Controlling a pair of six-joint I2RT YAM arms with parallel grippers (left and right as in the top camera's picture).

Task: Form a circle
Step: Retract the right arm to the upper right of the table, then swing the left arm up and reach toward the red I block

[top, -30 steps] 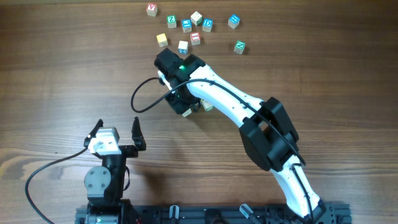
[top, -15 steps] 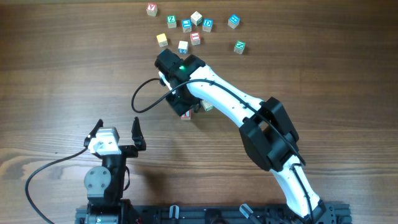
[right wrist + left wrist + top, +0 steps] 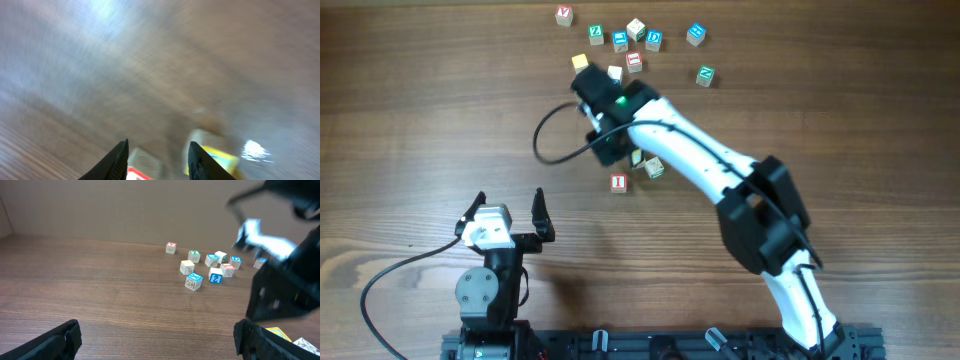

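Note:
The circle's cubes lie in a small group mid-table. A red I cube (image 3: 618,182) sits alone on the wood, and a pale cube with green (image 3: 653,167) lies just to its right. A yellow cube of the group is partly hidden by my right gripper. My right gripper (image 3: 609,150) hovers just beyond them. In the blurred right wrist view it (image 3: 159,156) is open and empty, with a red-faced cube (image 3: 143,171) and a yellow cube (image 3: 220,157) below its tips. My left gripper (image 3: 507,205) (image 3: 160,341) rests wide open near the front edge.
Loose letter cubes are scattered at the far side, from a red one (image 3: 564,15) on the left to a green N cube (image 3: 705,74) on the right; the left wrist view shows them too, a blue cube (image 3: 215,276) among them. A black cable (image 3: 545,150) loops left of the right wrist.
My right gripper has let go of the red I cube and drawn back toward the far side. The cube stays on the table. The left arm has not moved.

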